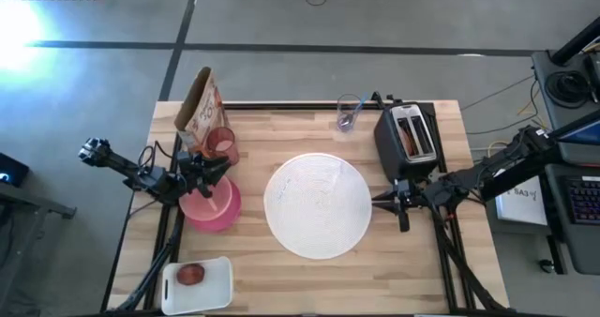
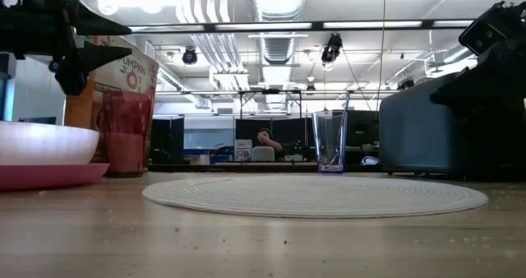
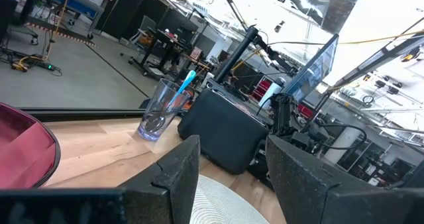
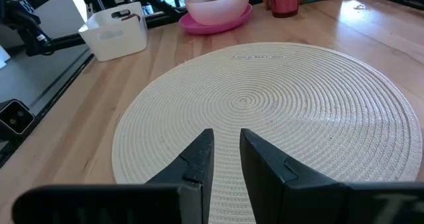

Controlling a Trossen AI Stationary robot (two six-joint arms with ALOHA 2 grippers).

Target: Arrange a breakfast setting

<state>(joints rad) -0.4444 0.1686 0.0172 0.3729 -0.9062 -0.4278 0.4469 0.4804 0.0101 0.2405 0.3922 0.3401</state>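
A round white woven mat (image 1: 317, 205) lies flat at the table's middle. To its left a peach bowl (image 4: 217, 4) sits on a magenta plate (image 1: 225, 214), and a pink cup (image 1: 221, 143) stands just beyond them. A teal-handled spoon (image 3: 185, 85) leans in a clear glass (image 1: 349, 113) at the far edge. My left gripper (image 1: 214, 170) hangs open above the bowl and cup, with nothing between its fingers (image 3: 179, 177). My right gripper (image 4: 226, 161) hovers level over the mat's right edge. Its fingers stand a narrow gap apart with nothing between them.
A black toaster (image 1: 410, 137) stands at the far right beside my right arm. A cereal bag (image 1: 200, 106) stands at the far left behind the cup. A white tub (image 1: 197, 281) holding a red item sits at the near left corner. Bare wood shows along the near edge.
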